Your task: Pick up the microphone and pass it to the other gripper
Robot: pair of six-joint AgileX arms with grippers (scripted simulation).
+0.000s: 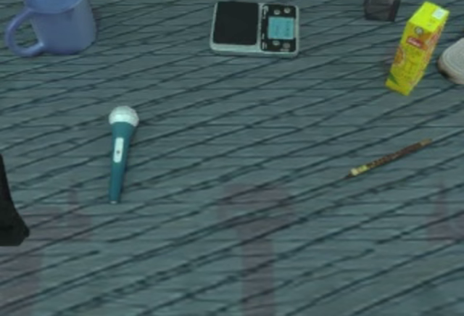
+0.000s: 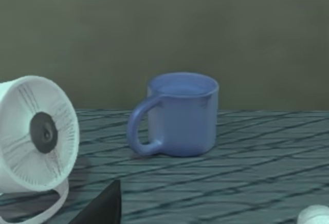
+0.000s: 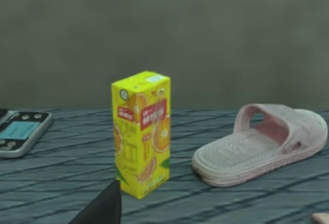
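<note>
The microphone [image 1: 120, 154] lies flat on the left half of the table, white head toward the back and teal handle toward the front. Its head [image 2: 316, 215] just shows in the left wrist view. My left arm [image 1: 9, 214] is a black shape at the table's left edge, well apart from the microphone. Only one black fingertip [image 2: 108, 206] of its gripper shows, off to the side with bare table where the jaws would meet, so it stands open and empty. My right arm is out of the top view. Its gripper shows one fingertip [image 3: 105, 206] the same way, open and empty.
A blue mug [image 1: 54, 15] stands back left, with a white fan [image 2: 36, 131] near it. A kitchen scale [image 1: 255, 28] sits at the back middle. At the back right are a dark box [image 1: 382, 0], a yellow juice carton [image 1: 415, 46] and a pink slipper [image 1: 453, 61]. A brown pencil [image 1: 390, 157] lies right of centre.
</note>
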